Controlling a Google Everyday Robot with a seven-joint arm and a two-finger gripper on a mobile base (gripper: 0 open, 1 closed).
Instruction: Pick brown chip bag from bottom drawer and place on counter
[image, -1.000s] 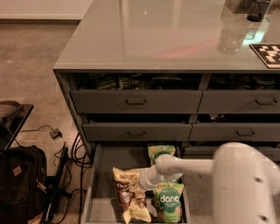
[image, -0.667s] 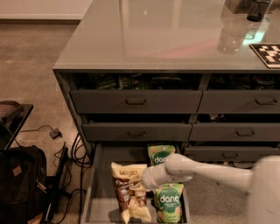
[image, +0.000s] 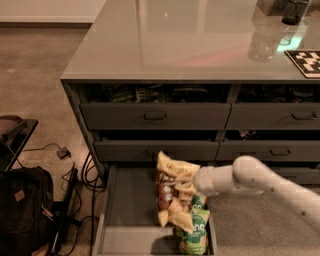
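The chip bag (image: 172, 192) is dark brown with cream-yellow ends; the white tool (image: 194, 182) grips it above the dark grey drawer (image: 127, 200). Under it lies a green bag (image: 192, 235) with white letters. The surface (image: 175, 40) is glossy grey-green, with a black-and-white patterned card (image: 305, 62) at its right edge.

Wide, shallow dark grey bottom drawer (image: 127, 200), pulled open: the left half of its floor is bare and reachable from above, while green snack bags (image: 194, 234) fill the right half. The gripper (image: 189, 186), on a white arm (image: 250, 175) entering from the right, clasps the crinkly brown chip bag (image: 172, 192) above the drawer, just in front of the grey middle drawer front (image: 130, 150). Glossy grey-green counter (image: 165, 45): left and centre are bare; a clear cup (image: 262, 42), a dark cup (image: 295, 10) and a checkered marker (image: 306, 62) occupy the right end.
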